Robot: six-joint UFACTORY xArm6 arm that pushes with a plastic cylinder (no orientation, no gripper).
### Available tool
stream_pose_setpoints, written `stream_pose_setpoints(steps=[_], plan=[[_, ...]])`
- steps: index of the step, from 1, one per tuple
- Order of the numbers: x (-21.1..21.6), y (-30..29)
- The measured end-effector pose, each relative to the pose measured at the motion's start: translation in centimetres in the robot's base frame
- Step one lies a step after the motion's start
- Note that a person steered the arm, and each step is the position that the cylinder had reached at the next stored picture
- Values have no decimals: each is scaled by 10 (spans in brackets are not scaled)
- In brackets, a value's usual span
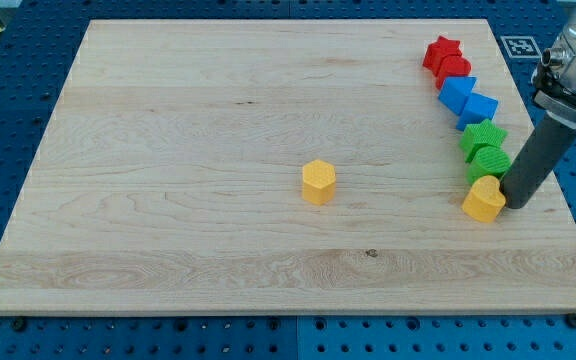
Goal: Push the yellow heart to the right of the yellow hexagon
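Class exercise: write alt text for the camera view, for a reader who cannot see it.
My tip touches the right side of the yellow heart near the wooden board's right edge, while the yellow hexagon sits alone near the centre. Above the heart, a curving column holds two green blocks, two blue blocks and two red blocks.

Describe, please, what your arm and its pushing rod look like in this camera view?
A straight dark grey cylindrical rod hangs from a wider silvery metal collar with ring-like steps. My tip is plain and blunt. No cables or markings show on it.
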State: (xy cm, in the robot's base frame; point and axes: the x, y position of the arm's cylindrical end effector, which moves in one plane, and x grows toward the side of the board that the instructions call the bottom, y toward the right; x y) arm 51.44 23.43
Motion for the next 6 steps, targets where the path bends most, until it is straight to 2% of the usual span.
stream_pose_setpoints(steps=[4,6], plan=[[1,-24],[-1,-78]])
